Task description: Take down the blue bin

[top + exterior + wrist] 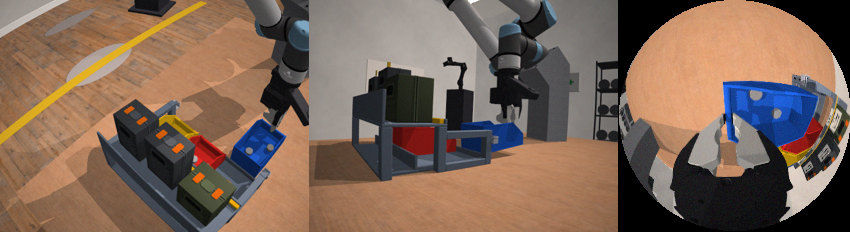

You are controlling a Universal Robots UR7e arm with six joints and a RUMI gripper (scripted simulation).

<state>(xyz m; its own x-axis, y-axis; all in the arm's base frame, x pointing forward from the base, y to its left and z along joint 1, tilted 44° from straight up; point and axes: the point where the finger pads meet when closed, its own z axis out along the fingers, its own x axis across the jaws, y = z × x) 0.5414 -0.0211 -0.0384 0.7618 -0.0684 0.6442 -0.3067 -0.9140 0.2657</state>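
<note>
The blue open bin is upright, partly out of the grey shelf at its open end and slightly raised above the table. Two grey round parts lie inside it. My gripper comes down from above and is shut on the bin's far wall. In the wrist view the thin blue wall stands between the two fingers.
The shelf's lower level holds a red bin and a yellow bin. Two black cases and a green case stand on top. A grey robot base rises behind the bin.
</note>
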